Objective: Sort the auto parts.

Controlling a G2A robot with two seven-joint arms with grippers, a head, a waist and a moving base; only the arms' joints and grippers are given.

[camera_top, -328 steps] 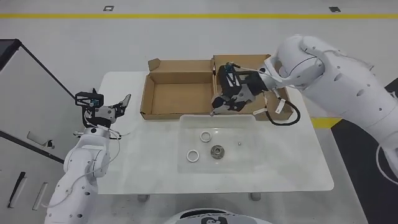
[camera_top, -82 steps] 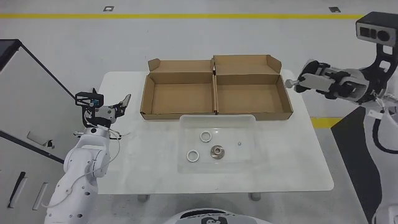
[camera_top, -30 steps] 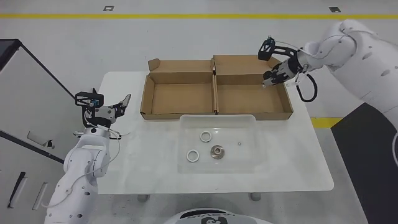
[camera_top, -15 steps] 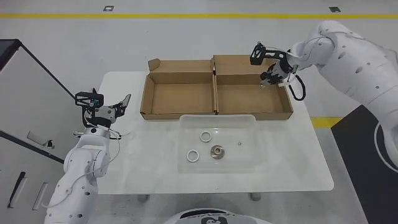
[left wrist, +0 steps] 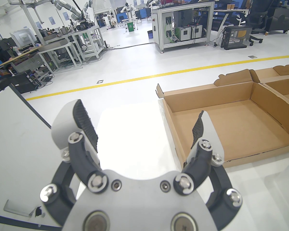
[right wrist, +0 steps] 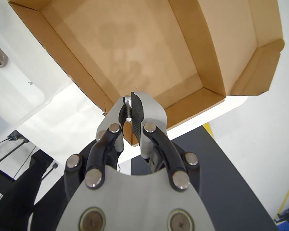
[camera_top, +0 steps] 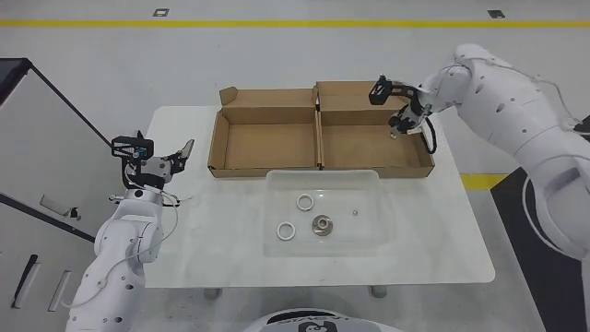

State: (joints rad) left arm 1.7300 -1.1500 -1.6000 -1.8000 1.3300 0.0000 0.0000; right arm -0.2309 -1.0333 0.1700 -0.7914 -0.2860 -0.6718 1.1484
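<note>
Plainly, in the right wrist view, a threaded bolt [right wrist: 128, 110] is seen pinched between the narrow-set pads of the right claw [right wrist: 129, 100], held above the right cardboard box [right wrist: 134, 25] near its outer corner. From the top view the bolt is too small to be made out. Beside that box a left cardboard box [camera_top: 267, 146] is set. In front of both, a clear tray [camera_top: 323, 174] is placed on the desk [camera_top: 212, 240], with two white rings [camera_top: 303, 202] and a metal flange [camera_top: 322, 225] inside. The left claw [left wrist: 139, 111] is held wide at the desk's left edge.
</note>
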